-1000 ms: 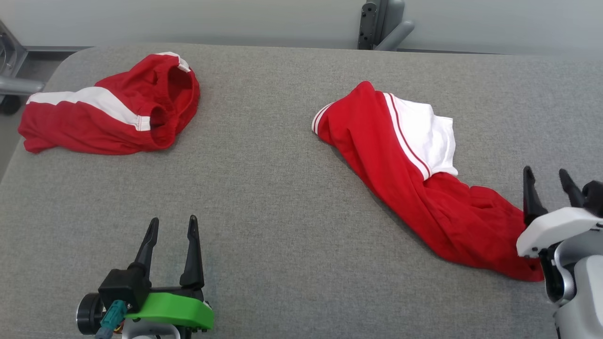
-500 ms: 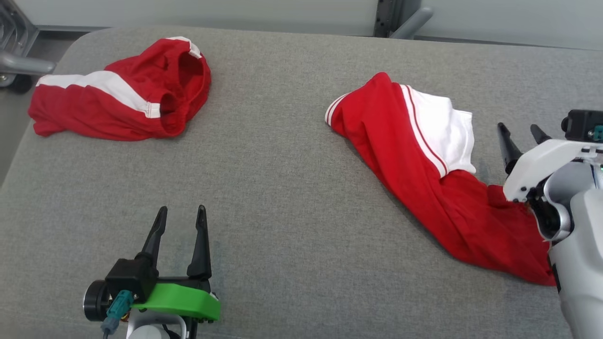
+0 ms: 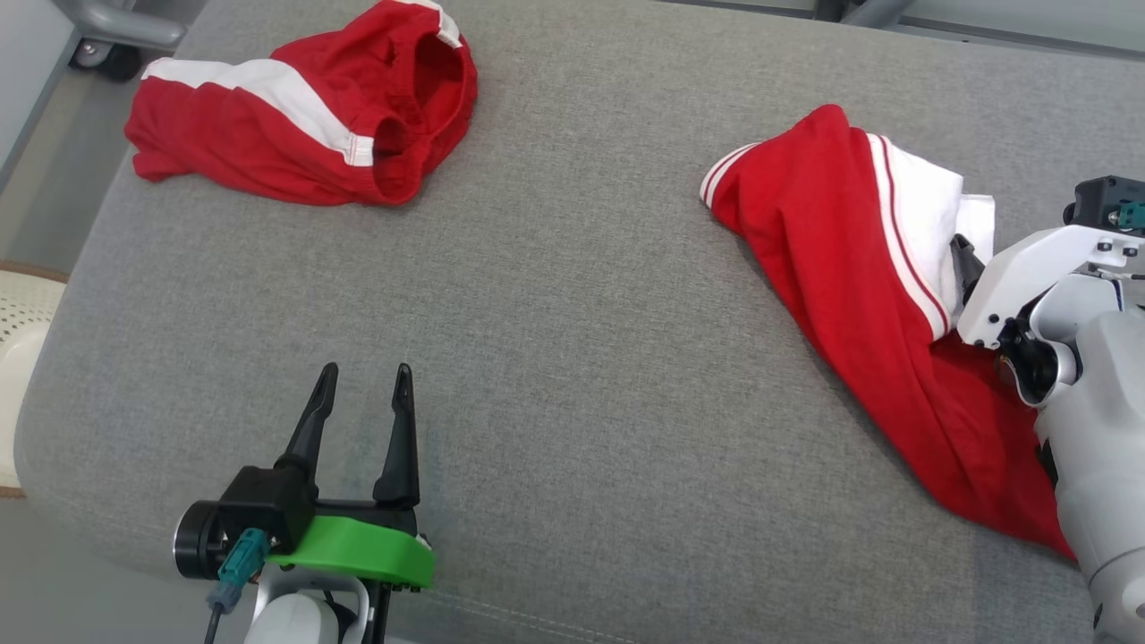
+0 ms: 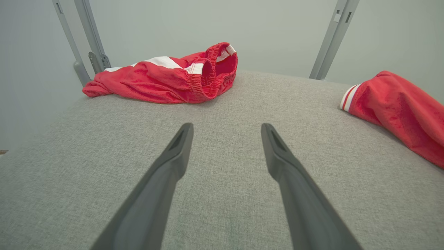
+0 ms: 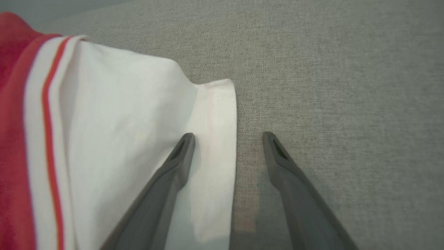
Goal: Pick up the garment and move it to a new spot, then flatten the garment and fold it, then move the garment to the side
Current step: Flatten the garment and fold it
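Head view: your garment (image 3: pixel 832 233), red with a white panel (image 3: pixel 926 201), is lying crumpled on the right side of the grey surface (image 3: pixel 572 358). A second red garment (image 3: pixel 295 116) is lying at the far left, well apart from it. Your left tool (image 3: pixel 367 368) is hanging over bare surface near the front edge, fingers spread, holding nothing. Your right tool (image 3: pixel 964 259) is sitting at the white panel, its housing hiding most of the fingers

Left wrist view: the fingers are standing spread above bare surface. The second red garment (image 4: pixel 166 81) is lying ahead to the left, and your garment (image 4: pixel 399 107) is showing at the right edge

Right wrist view: the right tool (image 5: pixel 228 134) is spread and gripping nothing. One finger is lying over the white panel and the other over bare surface, with the panel's hemmed edge running between them. You cannot tell whether the tips are touching down
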### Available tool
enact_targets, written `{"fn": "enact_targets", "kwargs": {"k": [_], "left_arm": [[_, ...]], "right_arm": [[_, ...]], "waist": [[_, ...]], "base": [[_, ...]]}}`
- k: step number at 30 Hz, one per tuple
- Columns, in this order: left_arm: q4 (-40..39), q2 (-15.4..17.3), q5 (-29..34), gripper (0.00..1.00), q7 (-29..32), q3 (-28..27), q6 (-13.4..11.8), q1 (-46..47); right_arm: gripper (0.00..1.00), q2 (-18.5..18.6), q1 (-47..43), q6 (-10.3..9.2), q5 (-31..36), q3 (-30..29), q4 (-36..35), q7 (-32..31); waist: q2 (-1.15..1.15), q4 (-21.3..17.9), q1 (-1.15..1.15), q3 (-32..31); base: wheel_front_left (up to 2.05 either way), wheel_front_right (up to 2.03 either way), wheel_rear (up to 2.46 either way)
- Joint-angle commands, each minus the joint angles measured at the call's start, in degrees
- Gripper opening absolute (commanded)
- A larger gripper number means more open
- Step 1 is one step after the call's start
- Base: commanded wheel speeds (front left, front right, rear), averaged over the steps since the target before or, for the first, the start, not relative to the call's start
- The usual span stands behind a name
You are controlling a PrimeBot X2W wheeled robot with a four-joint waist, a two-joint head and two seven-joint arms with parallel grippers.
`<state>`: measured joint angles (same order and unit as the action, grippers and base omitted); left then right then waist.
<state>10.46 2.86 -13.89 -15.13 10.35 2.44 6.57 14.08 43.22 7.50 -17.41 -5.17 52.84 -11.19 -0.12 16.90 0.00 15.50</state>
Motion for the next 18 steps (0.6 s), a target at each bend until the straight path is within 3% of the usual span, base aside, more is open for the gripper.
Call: {"fn": "enact_targets", "kwargs": {"k": [1,3,4,5,8,14,18], "left_arm": [[-0.19,0.05,0.39,1.0,-0.03,0.04,-0.19,0.9],[-0.32,0.05,0.45,1.0,-0.03,0.27,-0.28,0.98],[-0.37,0.04,0.45,1.0,-0.03,0.43,-0.32,0.97],[-0.42,0.05,0.43,1.0,-0.03,0.5,-0.35,0.93],[-0.56,0.05,0.26,1.0,-0.03,0.66,-0.58,0.79],[-0.46,0.05,0.05,1.0,-0.03,0.38,-1.02,0.1],[-0.4,0.05,0.04,1.0,-0.03,0.29,-0.92,-0.41]], "right_arm": [[1.0,0.01,1.22,-0.02,0.38,-0.07,1.63,0.3],[1.0,-0.04,1.98,-0.01,1.01,-0.02,4.54,0.37],[0.84,-0.08,2.31,-0.01,1.29,-0.01,5.67,0.56],[0.47,-0.13,2.73,-0.01,1.56,0.03,6.62,0.95],[0.0,-0.18,3.76,0.0,2.34,1.14,8.83,2.01],[0.0,1.14,6.4,-0.05,3.72,2.45,10.94,5.93],[0.0,-0.22,8.34,-0.04,2.88,4.07,10.09,8.77]], "waist": [[0.12,1.6,0.0,1.14],[0.12,1.99,0.0,1.2],[0.12,2.19,0.0,1.2],[0.12,2.34,0.0,1.19],[0.12,2.54,0.0,1.08],[0.12,1.95,0.0,0.11],[0.12,1.05,0.0,-1.01]], "base": [[0.0,0.0,0.0],[0.0,0.0,0.0],[0.0,0.0,0.0],[0.0,0.0,0.0],[0.0,0.0,0.0],[0.0,0.0,0.0],[0.0,0.0,0.0]]}}
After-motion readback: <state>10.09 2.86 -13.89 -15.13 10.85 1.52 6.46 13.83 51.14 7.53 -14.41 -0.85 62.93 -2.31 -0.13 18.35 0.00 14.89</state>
